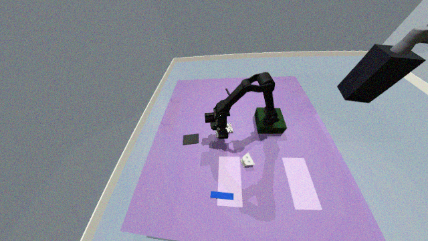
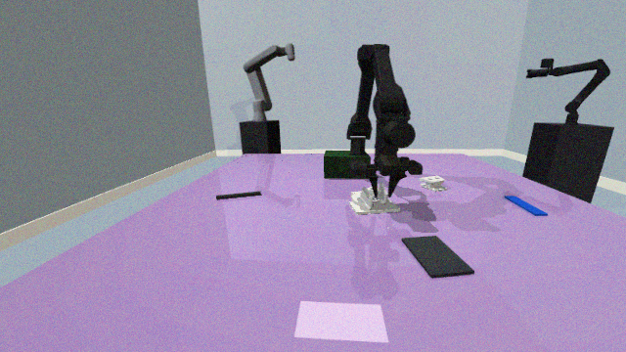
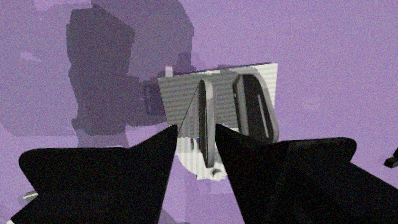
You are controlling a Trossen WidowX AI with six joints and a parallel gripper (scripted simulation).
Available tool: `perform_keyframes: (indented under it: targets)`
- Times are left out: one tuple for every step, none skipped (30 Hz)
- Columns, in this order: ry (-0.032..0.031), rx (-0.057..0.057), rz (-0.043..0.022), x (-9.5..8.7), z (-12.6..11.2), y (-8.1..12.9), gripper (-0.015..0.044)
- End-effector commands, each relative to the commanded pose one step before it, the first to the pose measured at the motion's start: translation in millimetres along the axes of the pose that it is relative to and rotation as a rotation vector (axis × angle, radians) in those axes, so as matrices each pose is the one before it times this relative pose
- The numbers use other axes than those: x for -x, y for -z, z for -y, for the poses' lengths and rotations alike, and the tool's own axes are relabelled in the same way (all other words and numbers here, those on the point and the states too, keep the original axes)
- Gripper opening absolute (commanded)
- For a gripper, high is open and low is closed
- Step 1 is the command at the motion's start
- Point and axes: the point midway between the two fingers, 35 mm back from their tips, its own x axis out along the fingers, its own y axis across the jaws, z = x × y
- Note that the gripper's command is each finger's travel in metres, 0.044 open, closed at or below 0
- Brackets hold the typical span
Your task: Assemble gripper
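Note:
My gripper (image 1: 223, 135) (image 2: 383, 196) (image 3: 195, 128) is shut on a thin white jaw (image 3: 208, 117), which stands edge-on between the fingertips. It is directly over the white gripper base (image 1: 229, 128) (image 2: 364, 211) (image 3: 271, 71). The other jaw (image 3: 257, 110) is on the base, to the right of the held one in the wrist view. The pins are mostly hidden, and I cannot tell whether the held jaw is seated or its teeth mesh. The white housing plate (image 1: 247, 161) (image 2: 432, 180) lies apart from the base, with small holes in its top.
A black slab (image 1: 190, 139) (image 2: 437, 256) lies near the base. A blue bar (image 1: 222, 195) (image 2: 525, 205) lies farther off, beyond the housing plate. A thin black bar (image 2: 239, 196) lies on the opposite side. The arm stands on a dark green block (image 1: 271, 125) (image 2: 337, 164).

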Motion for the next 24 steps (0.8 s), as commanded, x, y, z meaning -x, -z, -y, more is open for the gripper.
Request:
perform_keyframes:
  targets:
    - [-0.00301,-0.0037,0.00099,-1.55,-0.67,-0.13,0.0134]
    - [0.00000,0.0000,0.00000,0.00,0.00,0.00,0.0134]
    - [0.00000,0.0000,0.00000,0.00,0.00,0.00,0.0134]
    - [0.00000,0.0000,0.00000,0.00,0.00,0.00,0.0134]
    - [0.00000,0.0000,0.00000,0.00,0.00,0.00,0.0134]
    - [0.00000,0.0000,0.00000,0.00,0.00,0.00,0.0134]
    - [0.00000,0.0000,0.00000,-0.13,0.00,0.00,0.0134]
    - [0.00000,-0.0001,0.00000,-0.38,0.00,0.00,0.0134]
    - [0.00000,-0.0001,0.00000,-0.63,0.00,0.00,0.0134]
    - [0.00000,-0.0002,-0.00001,-0.82,0.00,0.01,0.0134]
    - [0.00000,-0.0001,0.00000,-0.63,0.00,0.01,0.0134]
    - [0.00000,-0.0001,0.00000,-0.38,0.00,0.00,0.0134]
    - [0.00000,0.0000,0.00000,-0.13,0.00,0.00,0.0134]
    - [0.00000,0.0000,0.00000,0.00,0.00,0.00,0.0134]
    - [0.00000,0.0000,0.00000,0.00,0.00,0.00,0.0134]
    - [0.00000,0.0000,0.00000,0.00,0.00,0.00,0.0134]
    - [0.00000,0.0000,0.00000,0.00,0.00,0.00,0.0134]
    - [0.00000,0.0000,0.00000,0.00,0.00,0.00,0.0134]
    - [0.00000,0.0000,0.00000,-0.13,0.00,0.00,0.0134]
    - [0.00000,0.0000,0.00000,-0.38,0.00,0.00,0.0134]
    - [0.00000,0.0000,0.00000,-0.63,0.00,0.00,0.0134]
    - [0.00000,0.0000,-0.00001,-0.82,0.00,0.01,0.0134]
    - [0.00000,0.0000,0.00000,-0.63,0.00,0.01,0.0134]
    - [0.00000,0.0000,0.00000,-0.38,0.00,0.00,0.0134]
